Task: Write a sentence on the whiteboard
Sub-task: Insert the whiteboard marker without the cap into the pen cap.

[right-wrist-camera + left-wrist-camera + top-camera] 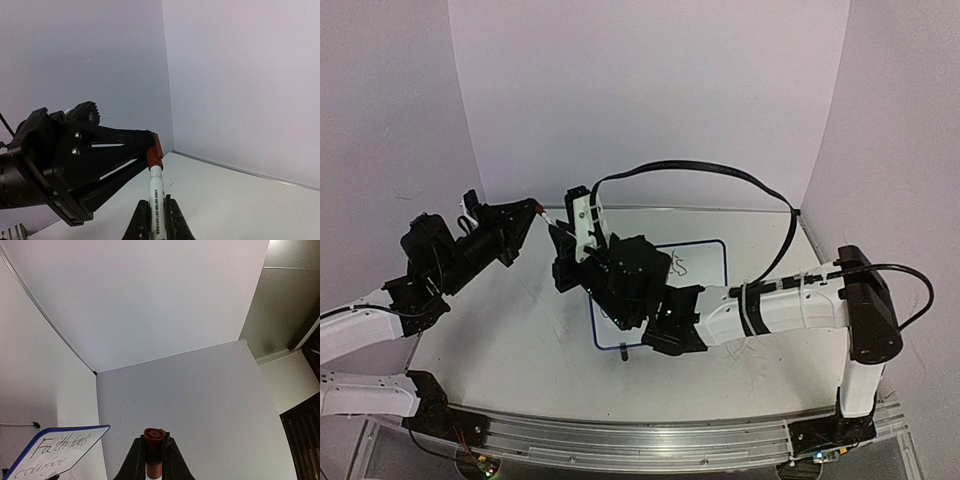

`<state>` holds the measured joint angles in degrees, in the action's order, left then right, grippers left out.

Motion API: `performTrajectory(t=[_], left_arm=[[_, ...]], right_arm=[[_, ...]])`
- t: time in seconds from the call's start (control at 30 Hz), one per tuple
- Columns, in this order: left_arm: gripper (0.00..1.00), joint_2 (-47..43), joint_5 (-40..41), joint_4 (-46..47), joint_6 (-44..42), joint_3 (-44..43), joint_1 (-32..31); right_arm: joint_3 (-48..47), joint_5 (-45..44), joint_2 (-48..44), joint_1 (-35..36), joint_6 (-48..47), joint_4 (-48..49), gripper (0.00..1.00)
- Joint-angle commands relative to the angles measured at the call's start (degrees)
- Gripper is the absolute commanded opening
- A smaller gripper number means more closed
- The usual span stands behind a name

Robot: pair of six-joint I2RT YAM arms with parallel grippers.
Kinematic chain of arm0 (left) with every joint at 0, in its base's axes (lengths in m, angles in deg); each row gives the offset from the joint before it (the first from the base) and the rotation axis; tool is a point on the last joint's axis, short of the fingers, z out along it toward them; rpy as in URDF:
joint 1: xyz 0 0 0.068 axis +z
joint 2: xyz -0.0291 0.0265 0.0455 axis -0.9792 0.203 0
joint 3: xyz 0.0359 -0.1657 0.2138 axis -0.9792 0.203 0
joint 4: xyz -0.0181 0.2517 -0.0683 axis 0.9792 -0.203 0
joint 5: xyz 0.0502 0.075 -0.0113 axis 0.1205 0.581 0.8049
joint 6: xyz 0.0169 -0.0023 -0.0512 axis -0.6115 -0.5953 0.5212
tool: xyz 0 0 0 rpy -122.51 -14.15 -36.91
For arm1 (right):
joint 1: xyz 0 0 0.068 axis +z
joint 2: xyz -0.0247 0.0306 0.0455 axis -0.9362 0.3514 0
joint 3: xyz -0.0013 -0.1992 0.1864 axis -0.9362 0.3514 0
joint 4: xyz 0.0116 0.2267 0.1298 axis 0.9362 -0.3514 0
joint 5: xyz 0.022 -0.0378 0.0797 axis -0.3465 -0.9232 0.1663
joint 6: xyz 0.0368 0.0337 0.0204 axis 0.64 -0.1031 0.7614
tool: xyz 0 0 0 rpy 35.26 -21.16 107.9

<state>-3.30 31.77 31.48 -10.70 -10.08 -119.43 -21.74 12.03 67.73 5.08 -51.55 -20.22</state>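
A white marker (156, 192) with a red cap (155, 152) is held in the air between both grippers. My left gripper (154, 439) is shut on the red cap (154, 433). My right gripper (156, 201) is shut on the marker's white barrel. In the top view the two grippers meet at the marker (547, 217), left gripper (531, 208), right gripper (561, 234). The whiteboard (705, 262) lies on the table, mostly under my right arm. In the left wrist view the whiteboard (75, 432) shows the sentence (59, 447) "Faith fuels courage" in two lines.
White backdrop walls (650, 100) close the table at the back and sides. A black cable (720, 172) loops above my right arm. The table's back edge (720, 209) runs behind the whiteboard. The metal rail (640, 440) lies at the near edge.
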Motion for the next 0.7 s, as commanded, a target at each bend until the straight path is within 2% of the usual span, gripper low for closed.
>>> performTrajectory(t=[0.0, 0.23, 0.4, 0.67], left_arm=[[0.0, -1.01, -3.55, 5.07, -0.84, 0.88, -0.27], [0.0, 1.53, -10.39, 6.88, -5.04, 0.21, -0.36], [0.0, 1.23, -10.78, 10.49, -4.63, 3.51, -1.25], [0.0, 1.83, -11.02, 12.31, -6.2, 5.05, -1.89]], right_arm=[[-3.08, 1.74, 2.82, -1.67, 0.57, 6.26, 0.0], [-7.75, 6.99, 6.34, -3.81, 5.69, 8.04, 0.0], [-9.9, 8.83, 8.45, -5.7, 7.3, 11.1, 0.0], [-14.02, 26.7, 10.48, -9.85, 15.97, 9.3, 0.0]])
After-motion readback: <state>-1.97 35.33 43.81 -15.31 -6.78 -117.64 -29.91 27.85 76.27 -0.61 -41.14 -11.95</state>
